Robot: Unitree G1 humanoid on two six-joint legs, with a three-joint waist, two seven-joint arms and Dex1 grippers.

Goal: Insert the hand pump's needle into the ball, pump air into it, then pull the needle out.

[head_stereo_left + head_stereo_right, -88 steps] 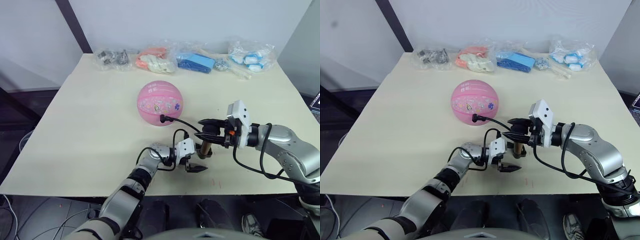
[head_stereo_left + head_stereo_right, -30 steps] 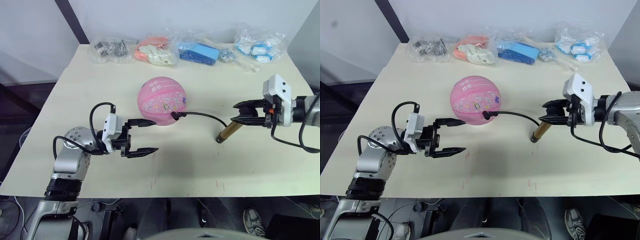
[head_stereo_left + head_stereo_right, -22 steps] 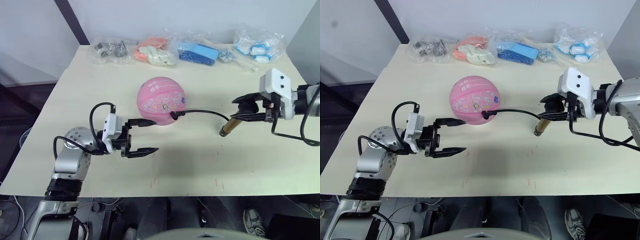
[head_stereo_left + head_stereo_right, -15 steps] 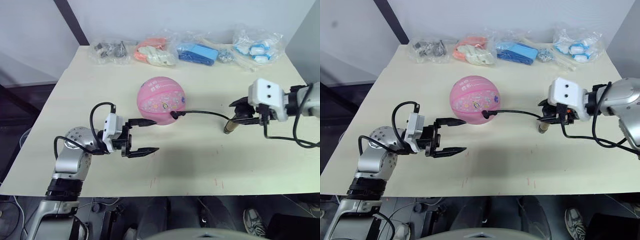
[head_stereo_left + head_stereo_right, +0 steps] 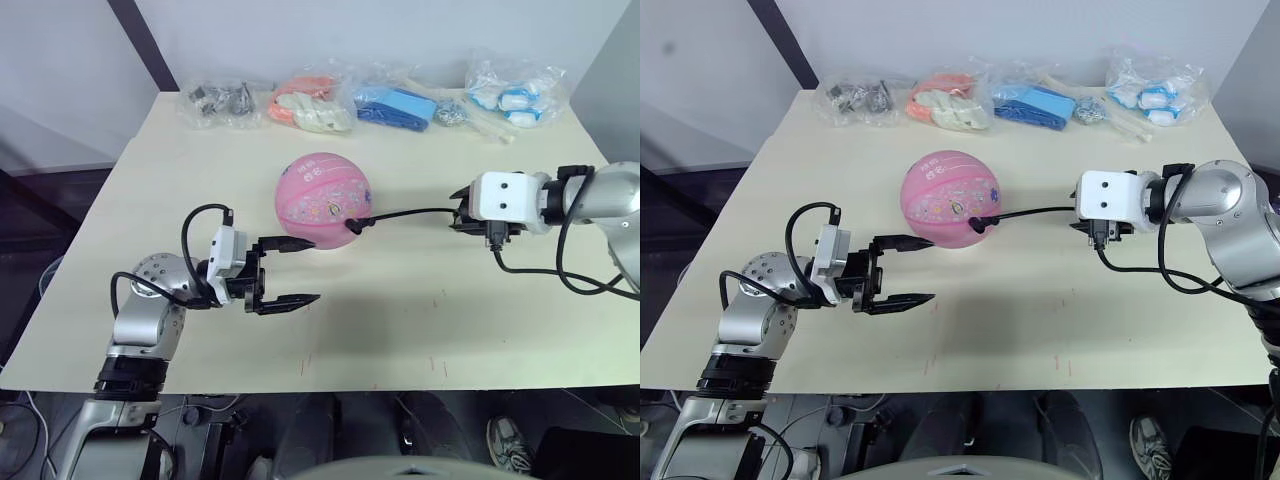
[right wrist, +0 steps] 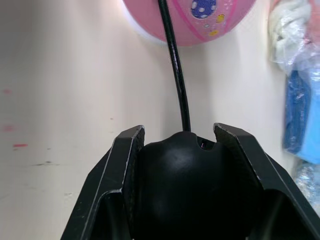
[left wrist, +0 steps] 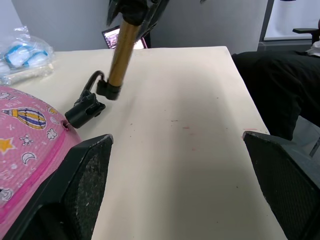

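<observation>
On cream table (image 5: 150, 190), right gripper (image 6: 181, 145) clasping hand pump (image 7: 120, 50) (hose reaching ball (image 5: 322, 200)), left gripper (image 5: 288, 272) spread.

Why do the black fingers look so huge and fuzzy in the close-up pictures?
In the left wrist view the left gripper's fingers sit right by the lens, so they blur, while the hand pump looks sharper. In the right wrist view the dark pump end looms large between the fingers.

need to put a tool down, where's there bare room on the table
Bare tabletop lies along the near edge between the left gripper and the right gripper, and left of the ball. Crowded: the far edge with its bags, and the hose line from ball to hand pump.
</observation>
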